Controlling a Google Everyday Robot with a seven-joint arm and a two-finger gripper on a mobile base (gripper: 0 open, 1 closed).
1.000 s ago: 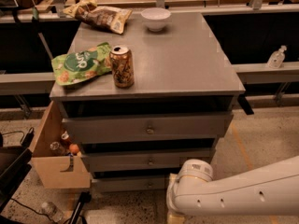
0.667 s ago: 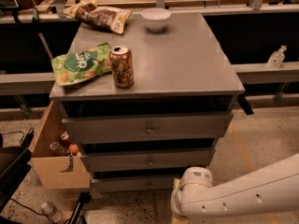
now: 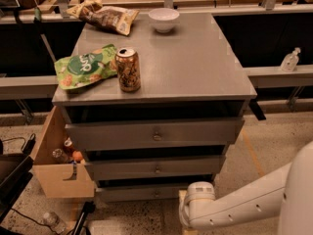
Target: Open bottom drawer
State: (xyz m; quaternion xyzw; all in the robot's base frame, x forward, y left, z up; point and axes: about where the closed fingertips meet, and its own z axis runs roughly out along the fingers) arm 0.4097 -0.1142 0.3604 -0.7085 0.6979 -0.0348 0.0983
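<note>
The bottom drawer [image 3: 127, 194] is the slimmest grey front at the foot of the cabinet, with a small round knob [image 3: 156, 194] at its centre. It looks shut or nearly shut. Above it are the mid-sized drawer [image 3: 195, 166] and the tallest drawer [image 3: 195, 131]. My white arm [image 3: 239, 208] reaches in from the lower right. Its round joint [image 3: 197, 199] sits just right of the bottom drawer's front. My gripper is partly in view, its fingers showing at the left edge of that joint.
On the cabinet top stand a can [image 3: 128, 69], a green snack bag [image 3: 82, 68], a brown snack bag [image 3: 105, 16] and a white bowl [image 3: 164, 19]. A wooden box [image 3: 58, 179] with small items hangs at the cabinet's left. A bottle [image 3: 51, 221] lies on the floor.
My arm's round joint has moved down and slightly left, closer to the bottom drawer's level. The drawers and the things on top have not moved.
</note>
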